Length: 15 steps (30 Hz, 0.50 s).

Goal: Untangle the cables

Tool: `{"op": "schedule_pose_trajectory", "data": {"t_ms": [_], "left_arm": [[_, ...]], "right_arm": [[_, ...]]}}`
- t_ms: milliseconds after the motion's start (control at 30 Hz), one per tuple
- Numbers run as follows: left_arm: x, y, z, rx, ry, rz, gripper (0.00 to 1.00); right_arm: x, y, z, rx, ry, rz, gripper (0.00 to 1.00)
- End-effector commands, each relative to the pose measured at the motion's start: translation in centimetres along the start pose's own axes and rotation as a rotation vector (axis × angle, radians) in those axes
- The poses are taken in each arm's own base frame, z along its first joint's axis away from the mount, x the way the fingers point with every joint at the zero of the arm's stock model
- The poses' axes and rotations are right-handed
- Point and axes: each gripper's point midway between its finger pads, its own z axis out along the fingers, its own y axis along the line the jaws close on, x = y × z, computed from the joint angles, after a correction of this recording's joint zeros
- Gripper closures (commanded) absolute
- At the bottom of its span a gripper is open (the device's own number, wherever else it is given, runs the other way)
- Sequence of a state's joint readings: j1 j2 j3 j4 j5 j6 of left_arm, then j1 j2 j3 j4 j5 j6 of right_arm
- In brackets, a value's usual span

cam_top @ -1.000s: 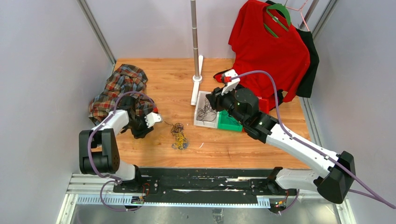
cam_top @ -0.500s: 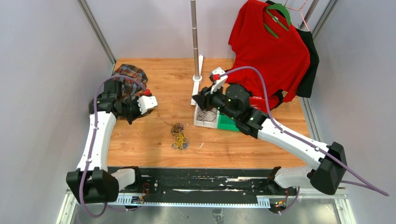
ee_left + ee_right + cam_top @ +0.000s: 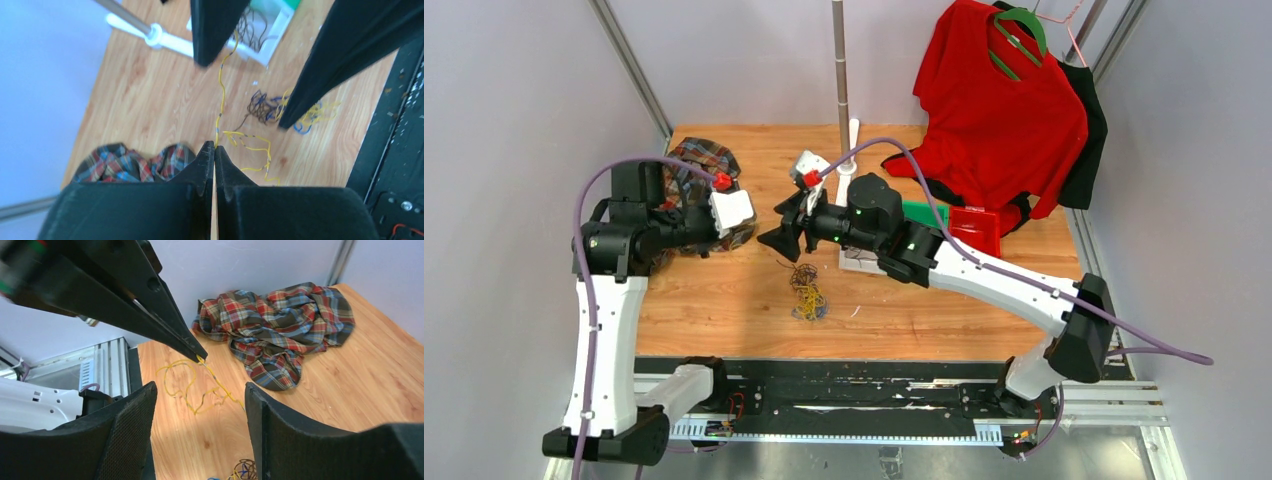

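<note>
My left gripper [image 3: 215, 146] is shut on a thin yellow cable [image 3: 220, 95], pinched right at its tips and held above the table. The strand droops in loops [image 3: 192, 390] toward the wad of black, blue and yellow cables [image 3: 807, 291] on the wooden table. My right gripper [image 3: 200, 400] faces the left gripper's tips [image 3: 199, 356] from close by. It is open, with the yellow strand between its fingers [image 3: 215, 30]. In the top view the two grippers almost meet, left gripper [image 3: 759, 230] and right gripper [image 3: 784, 232], above and left of the wad. Black cables [image 3: 252, 27] lie in a white tray [image 3: 280, 22].
A crumpled plaid shirt [image 3: 686, 165] lies at the table's back left, behind the left arm. A pole on a white foot [image 3: 848, 160] stands at the back centre. Green [image 3: 924, 212] and red [image 3: 976, 226] bins sit behind the right arm. Red and black shirts [image 3: 1004, 100] hang at the back right.
The left arm rose and its gripper shut on the yellow cable. The right gripper swung left from the white tray to face the left gripper and opened wider.
</note>
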State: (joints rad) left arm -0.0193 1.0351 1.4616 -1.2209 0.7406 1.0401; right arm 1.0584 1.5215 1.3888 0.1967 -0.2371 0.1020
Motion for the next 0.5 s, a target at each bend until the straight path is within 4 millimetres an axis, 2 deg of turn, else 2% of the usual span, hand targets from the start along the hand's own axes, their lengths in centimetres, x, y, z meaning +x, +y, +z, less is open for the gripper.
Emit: {"op": "schedule_pose_trajectory", "data": {"t_ms": [0, 200, 367, 467], "left_arm": [[-4.0, -2.3, -1.1, 0.05, -0.12, -0.038, 1.0], [-6.3, -3.0, -2.0, 0.067, -0.184, -0.044, 1.0], [-8.3, -3.2, -2.7, 0.095, -0.248, -0.078, 0.99], [-9.7, -3.5, -3.1, 0.12, -0.294, -0.091, 1.0]], "right_arm": [[0.0, 2.7, 1.1, -0.114, 0.01, -0.054, 0.35], [1.8, 3.6, 1.3, -0.163, 0.032, -0.018, 0.34], [1.6, 4.3, 1.9, -0.184, -0.018, 0.04, 0.32], [0.7, 3.5, 2.5, -0.116, -0.07, 0.111, 0.32]]}}
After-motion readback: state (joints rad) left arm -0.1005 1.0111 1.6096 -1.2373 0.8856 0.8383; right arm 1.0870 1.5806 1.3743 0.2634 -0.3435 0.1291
